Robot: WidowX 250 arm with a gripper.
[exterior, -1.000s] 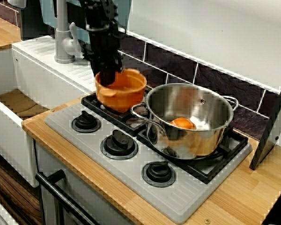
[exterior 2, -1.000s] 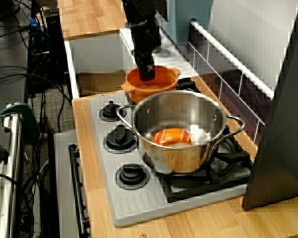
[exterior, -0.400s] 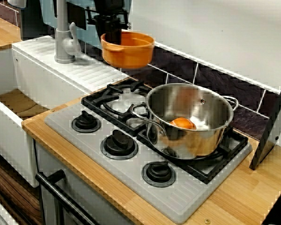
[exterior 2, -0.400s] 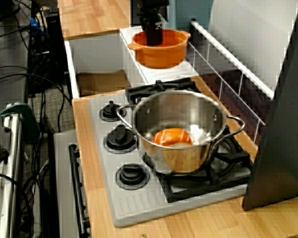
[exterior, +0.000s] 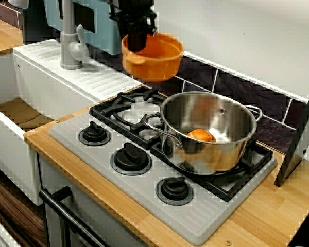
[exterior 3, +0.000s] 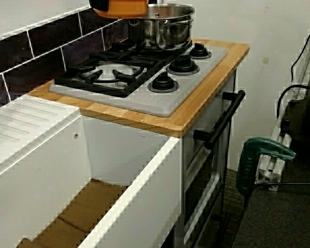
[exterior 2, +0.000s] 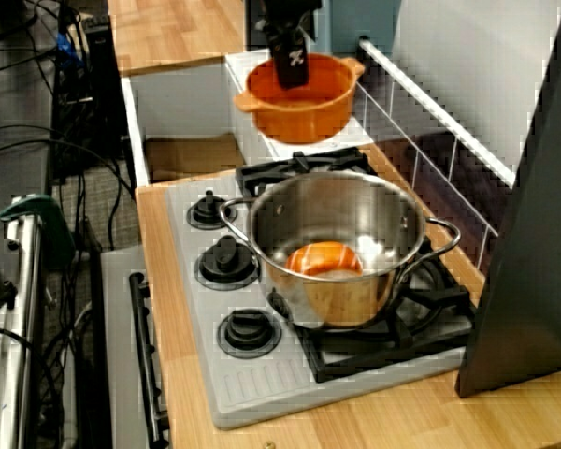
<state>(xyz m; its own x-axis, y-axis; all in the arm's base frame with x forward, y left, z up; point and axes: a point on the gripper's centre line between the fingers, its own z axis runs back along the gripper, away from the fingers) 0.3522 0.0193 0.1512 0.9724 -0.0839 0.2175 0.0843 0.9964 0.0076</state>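
Orange pot (exterior: 155,64) hangs mouth-up (slightly tilted), rim clenched by the hand (exterior: 138,45).

A steel pot (exterior: 208,131) stands on the right-hand grate of the grey stove top (exterior: 144,198), set into the wooden bench (exterior: 257,221). An orange, rounded thing (exterior: 201,135) lies inside it. Three black knobs (exterior: 130,157) line the stove's front edge. Dark tiles (exterior: 237,87) back the bench's rear edge. Past its left edge sits a white sink (exterior: 7,149) with a grey faucet (exterior: 68,36). A green clamp (exterior 3: 258,155) stands beyond the bench's front edge.
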